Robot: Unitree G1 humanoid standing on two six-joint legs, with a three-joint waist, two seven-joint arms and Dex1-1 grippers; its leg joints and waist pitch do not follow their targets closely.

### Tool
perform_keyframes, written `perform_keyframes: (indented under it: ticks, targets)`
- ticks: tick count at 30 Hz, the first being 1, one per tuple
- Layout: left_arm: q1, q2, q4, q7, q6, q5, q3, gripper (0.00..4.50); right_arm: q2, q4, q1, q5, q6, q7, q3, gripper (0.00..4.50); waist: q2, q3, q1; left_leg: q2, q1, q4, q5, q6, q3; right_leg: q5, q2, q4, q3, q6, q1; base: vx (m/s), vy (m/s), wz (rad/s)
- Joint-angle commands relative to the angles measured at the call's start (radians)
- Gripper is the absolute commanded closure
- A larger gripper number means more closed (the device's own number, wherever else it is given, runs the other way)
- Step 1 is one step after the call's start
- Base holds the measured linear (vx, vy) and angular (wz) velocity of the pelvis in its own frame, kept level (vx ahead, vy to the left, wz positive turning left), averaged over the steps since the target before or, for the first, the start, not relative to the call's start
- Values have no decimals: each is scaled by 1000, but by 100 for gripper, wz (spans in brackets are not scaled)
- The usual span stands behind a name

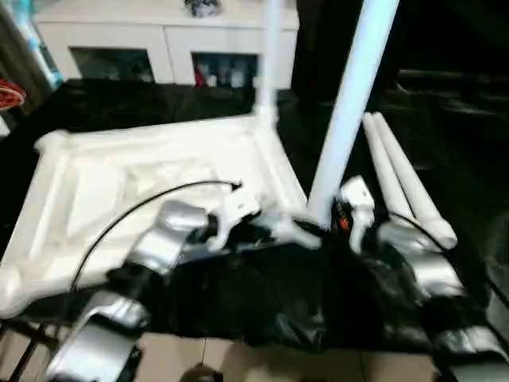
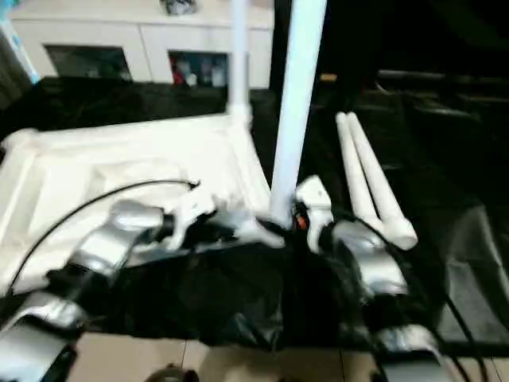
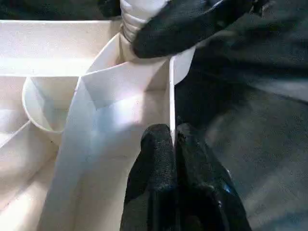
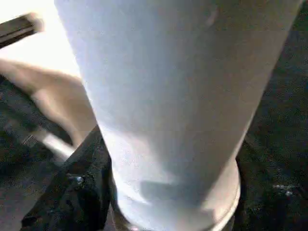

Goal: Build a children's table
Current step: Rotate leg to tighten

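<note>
Pinched shut, left fingers (image 3: 159,154) on the raised rim (image 3: 171,91) of the upturned tabletop (image 1: 143,183), seemingly to steady it. Around the upright leg (image 1: 350,95) at the near corner socket, 5 o'clock on the top, right gripper (image 1: 346,208); fingers' spread cannot be told. Already seated at 1 o'clock, another leg (image 1: 269,56); lying loose at 3 o'clock, two spare legs (image 1: 406,179).

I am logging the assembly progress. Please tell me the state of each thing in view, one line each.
Table top: upside down on the black sheet.
Far corner leg: upright in its socket.
Near corner leg: upright at its socket.
Two spare legs: lying side by side.
Left claw: shut on the rim.
Right claw: at the near leg's base.
</note>
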Motion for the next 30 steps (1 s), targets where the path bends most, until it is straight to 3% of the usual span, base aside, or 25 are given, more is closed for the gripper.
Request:
perform_keyframes:
  ticks: [1,7,8,11,15,24,30]
  targets:
    - [-62,-72,-10,84,2,-23,30,450,50,66,-2,-41,26,-87,25,174,-8,-70,-2,49,23,-72,-250,21,-19,-314,-80,-81,45,-190,43,0,0,0]
    - [-77,-119,16,155,-2,-9,26,450,105,151,-48,-46,-24,-173,-1,174,-8,-76,-1,48,17,-67,-212,40,-18,-228,-80,-72,44,-208,50,0,0,0]
    - [-76,-119,15,151,-7,-7,23,450,108,157,-52,-40,-28,-169,-5,118,-8,-76,-1,48,17,-67,-207,43,-18,-217,-80,-70,44,-211,50,0,0,0]
    - [-60,-103,-6,113,-18,-11,12,450,103,144,-53,-12,-15,-121,-11,102,-9,-77,0,47,16,-65,-197,58,-17,-197,-78,-68,43,-219,53,0,0,0]
    - [-44,-83,-23,76,-31,-18,6,450,83,134,-50,-27,-36,-94,1,66,-7,-78,0,50,16,-66,-196,61,-18,-184,-78,-66,43,-226,53,0,0,0]
    - [8,-12,-110,-73,-50,-66,-6,450,-16,8,24,2,-60,171,51,66,-6,-80,9,55,15,-62,-174,88,-15,-137,-76,-58,42,-240,55,0,0,0]
    - [26,37,-133,-161,-62,-80,-9,450,-92,-107,83,34,-44,366,108,66,-9,-76,18,55,16,-64,-210,79,-15,-213,-78,-65,43,-228,52,0,0,0]
